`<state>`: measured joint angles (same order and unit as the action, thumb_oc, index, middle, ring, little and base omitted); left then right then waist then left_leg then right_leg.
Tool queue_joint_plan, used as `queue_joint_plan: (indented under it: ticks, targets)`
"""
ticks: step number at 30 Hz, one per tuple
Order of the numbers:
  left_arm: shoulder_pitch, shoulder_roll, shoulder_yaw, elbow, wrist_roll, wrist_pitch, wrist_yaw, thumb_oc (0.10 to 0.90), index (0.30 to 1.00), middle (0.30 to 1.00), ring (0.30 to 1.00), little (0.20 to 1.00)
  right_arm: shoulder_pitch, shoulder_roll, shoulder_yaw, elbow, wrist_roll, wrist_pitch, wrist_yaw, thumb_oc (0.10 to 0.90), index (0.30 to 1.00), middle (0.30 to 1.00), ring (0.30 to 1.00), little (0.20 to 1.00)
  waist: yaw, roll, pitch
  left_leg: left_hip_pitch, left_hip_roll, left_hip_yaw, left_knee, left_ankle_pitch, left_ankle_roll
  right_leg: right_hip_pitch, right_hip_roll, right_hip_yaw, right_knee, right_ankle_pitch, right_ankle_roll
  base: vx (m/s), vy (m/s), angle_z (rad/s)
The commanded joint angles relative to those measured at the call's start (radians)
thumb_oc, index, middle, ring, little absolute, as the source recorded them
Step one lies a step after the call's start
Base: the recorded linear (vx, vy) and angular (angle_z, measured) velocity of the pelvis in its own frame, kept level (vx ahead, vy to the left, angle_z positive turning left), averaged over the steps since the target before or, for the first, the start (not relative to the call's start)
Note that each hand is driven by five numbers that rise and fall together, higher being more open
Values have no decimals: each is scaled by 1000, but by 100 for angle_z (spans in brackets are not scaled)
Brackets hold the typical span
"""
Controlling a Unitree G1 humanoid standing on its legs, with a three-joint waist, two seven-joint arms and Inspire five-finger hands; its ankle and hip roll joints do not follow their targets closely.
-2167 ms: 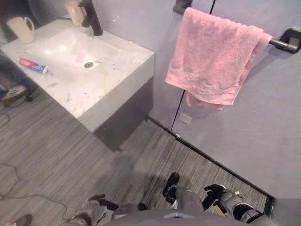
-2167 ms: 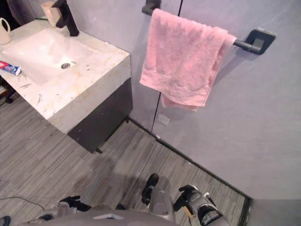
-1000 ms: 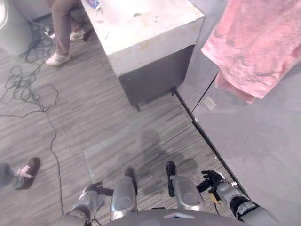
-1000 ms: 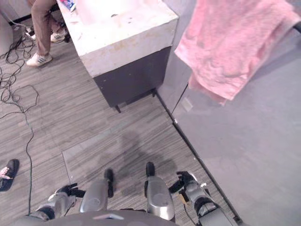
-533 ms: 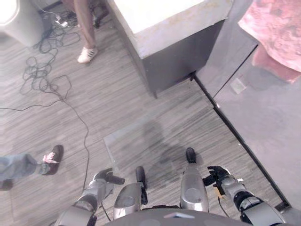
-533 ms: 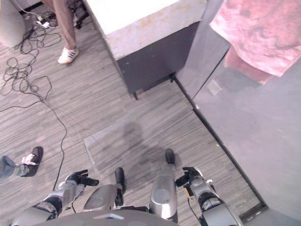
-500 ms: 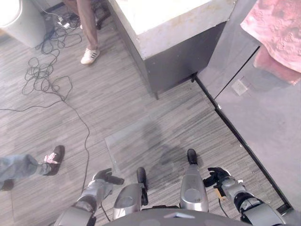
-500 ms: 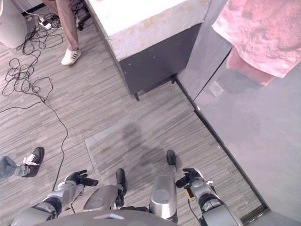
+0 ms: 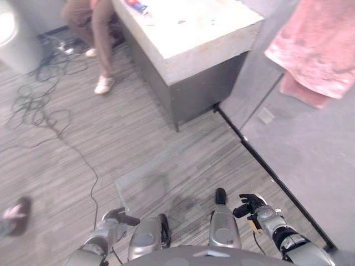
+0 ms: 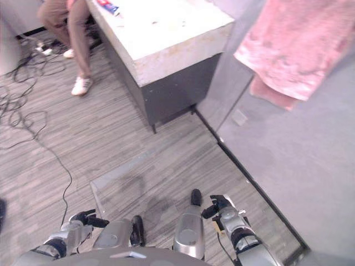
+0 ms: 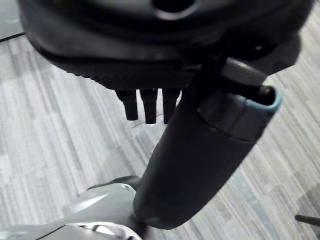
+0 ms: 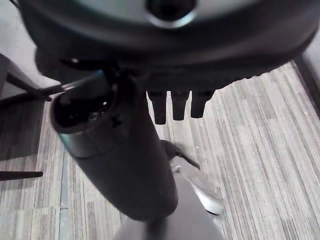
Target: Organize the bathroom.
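Note:
A pink towel [image 9: 313,52] hangs against the grey wall at the upper right. A marble sink counter [image 9: 188,33] on a dark cabinet stands at the top, with a red and blue toothpaste tube [image 10: 108,6] lying on its far part. My left hand [image 9: 113,220] hangs low at the lower left over the wood floor, fingers relaxed and holding nothing. At the lower right my right hand [image 9: 252,208] also hangs low, relaxed and holding nothing. Both hands are far below and short of the counter and towel.
A person's legs [image 9: 100,39] in brown trousers and white shoes stand by the counter's left side. Cables [image 9: 39,105] trail over the floor at left, beside a pale bin [image 9: 11,33]. Another shoe [image 9: 14,213] shows at the left edge. A dark strip [image 9: 277,177] runs along the wall's foot.
The camera has swung, bringing more of the counter top and towel into view. The person's legs have stayed near the counter. Both hands stay low at my sides.

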<state>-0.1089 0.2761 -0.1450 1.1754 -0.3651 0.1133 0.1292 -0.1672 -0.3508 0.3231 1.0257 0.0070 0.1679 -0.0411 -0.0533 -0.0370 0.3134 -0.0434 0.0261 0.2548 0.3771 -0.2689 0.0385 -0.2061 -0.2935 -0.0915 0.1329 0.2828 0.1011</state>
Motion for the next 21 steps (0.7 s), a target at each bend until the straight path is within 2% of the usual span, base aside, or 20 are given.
queue_joint_plan:
  ticks: [1, 2, 3, 4, 5, 7, 8, 13, 17, 19, 20, 21]
  targets:
    - [60, 32, -22, -49, 25, 1, -1, 800, 900, 900, 900, 900, 7, -43, 12, -40, -17, -12, 17, 800, 900, 900, 900, 900, -49, 36, 13, 41, -28, -80, -145, 73, -6, -2, 69, 145, 23, -147, 100, 100, 158, 28]
    - [56, 37, -29, -53, 23, 13, -6, 800, 900, 900, 900, 900, 18, -40, 14, -33, -25, -12, 5, 800, 900, 900, 900, 900, -73, 43, 7, 48, -45, -88, -168, 86, -2, -13, 125, 168, 19, -164, 90, 100, 136, 34]
    - [54, 39, -31, -55, 24, 17, -9, 800, 900, 900, 900, 900, 22, -39, 14, -31, -27, -11, 0, 800, 900, 900, 900, 900, -81, 45, 6, 51, -50, -93, -173, 88, 0, -16, 142, 171, 19, -171, 85, 72, 123, 46]
    - [46, 40, -30, -60, 25, 27, -11, 800, 900, 900, 900, 900, 28, -37, 14, -29, -39, -16, -6, 800, 900, 900, 900, 900, -85, 48, 7, 61, -57, -75, -200, 101, -1, -18, 159, 123, 18, -182, 75, 31, 69, 65]
    - [34, 39, -19, -56, 12, 26, -2, 800, 900, 900, 900, 900, 23, -36, 14, -18, -67, -32, -6, 800, 900, 900, 900, 900, -75, 48, 17, 74, -59, -29, -225, 112, -2, -6, 165, 36, 7, -192, 63, -1, 44, 57]
    - [30, 35, -15, -51, 9, 21, 2, 800, 900, 900, 900, 900, 20, -37, 17, -15, -69, -37, -7, 800, 900, 900, 900, 900, -73, 48, 17, 68, -61, -23, -233, 118, 1, -3, 173, 34, 3, -196, 56, 1, -24, -5]
    - [19, 26, -9, -35, 10, -8, -3, 800, 900, 900, 900, 900, 12, -40, 21, 11, -65, -57, -19, 800, 900, 900, 900, 900, -73, 52, 24, 59, -64, -37, -237, 126, 6, 19, 207, 62, -1, -224, 34, 40, -55, -67]
    - [22, 16, -30, -45, 30, -31, -11, 800, 900, 900, 900, 900, 19, -37, 6, 34, -48, -76, -29, 800, 900, 900, 900, 900, -71, 57, 12, 48, -70, -63, -217, 126, 0, 53, 228, 78, -6, -247, 15, 96, -76, -6]
    - [4, 7, -38, -48, 49, -29, -10, 800, 900, 900, 900, 900, 10, -40, 2, 45, -23, -86, -26, 800, 900, 900, 900, 900, -79, 56, 9, 27, -63, -59, -138, 91, -9, 51, 225, 79, 12, -265, -2, 59, -94, 23]
    - [1, 4, -45, -48, 56, -32, -7, 800, 900, 900, 900, 900, 7, -43, 3, 39, -14, -77, -21, 800, 900, 900, 900, 900, -80, 53, 11, -27, -47, -80, -7, 123, -35, 54, 231, 77, 36, -283, -27, 4, -94, 37]
    - [-7, 11, -51, -58, 21, -37, 2, 800, 900, 900, 900, 900, -7, -48, 24, 26, -25, -64, -11, 800, 900, 900, 900, 900, -63, 37, 33, -170, -29, -175, 263, 237, -75, 47, 233, 78, 80, -291, -67, -25, -72, 64]
    - [-7, 8, -46, -59, 13, -37, 7, 800, 900, 900, 900, 900, -11, -53, 35, 22, -17, -59, -9, 800, 900, 900, 900, 900, -55, 33, 43, -205, -21, -203, 306, 251, -72, 55, 238, 88, 95, -297, -77, -10, -38, 64]
